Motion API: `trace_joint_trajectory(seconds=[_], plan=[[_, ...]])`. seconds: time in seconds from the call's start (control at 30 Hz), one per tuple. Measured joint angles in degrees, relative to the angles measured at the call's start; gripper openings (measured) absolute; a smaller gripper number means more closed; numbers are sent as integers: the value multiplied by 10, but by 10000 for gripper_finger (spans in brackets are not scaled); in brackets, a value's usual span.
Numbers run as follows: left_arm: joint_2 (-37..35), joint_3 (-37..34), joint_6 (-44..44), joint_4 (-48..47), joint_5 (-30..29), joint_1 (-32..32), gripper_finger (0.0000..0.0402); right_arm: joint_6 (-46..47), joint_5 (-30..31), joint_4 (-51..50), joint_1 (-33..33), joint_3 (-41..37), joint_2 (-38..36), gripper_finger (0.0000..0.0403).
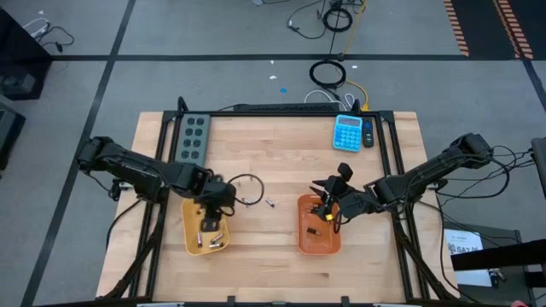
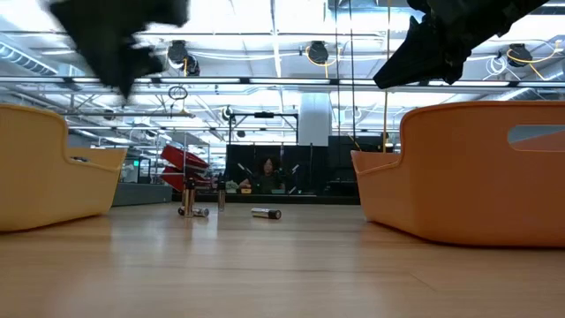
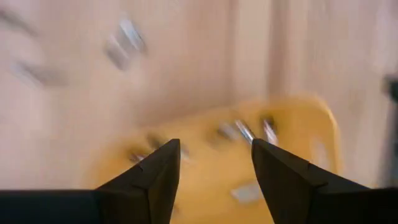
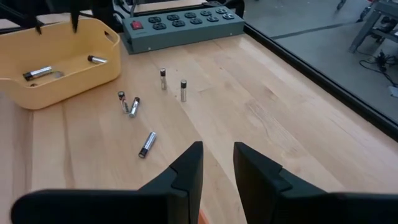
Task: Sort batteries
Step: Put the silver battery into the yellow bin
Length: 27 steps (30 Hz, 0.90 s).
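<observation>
Two dark jointed arms, black tapered pincer fingers, trailing cables

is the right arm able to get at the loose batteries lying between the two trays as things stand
Probably yes. The right gripper hangs over the orange tray, and the loose batteries lie on bare wood ahead of it, nothing between. The left gripper is over the yellow tray.

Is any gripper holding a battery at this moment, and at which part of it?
Nothing is held. The left gripper is open over the yellow tray; the right gripper has an empty gap.
</observation>
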Motion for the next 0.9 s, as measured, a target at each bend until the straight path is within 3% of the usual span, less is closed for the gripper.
trace_joint_trajectory(seconds=[0.17, 0.27, 0.63, 0.9], plan=[[20, 20, 97, 65, -227, 28, 211, 4, 0, 0, 0, 0, 8, 80], [29, 12, 137, 130, -271, 62, 211, 5, 0, 3, 0, 0, 19, 80], [42, -86, 223, 344, -190, 197, 211, -5, -10, 0, 2, 0, 27, 80], [90, -96, 215, 363, -111, 242, 201, 0, -11, -2, -11, 0, 27, 79]])
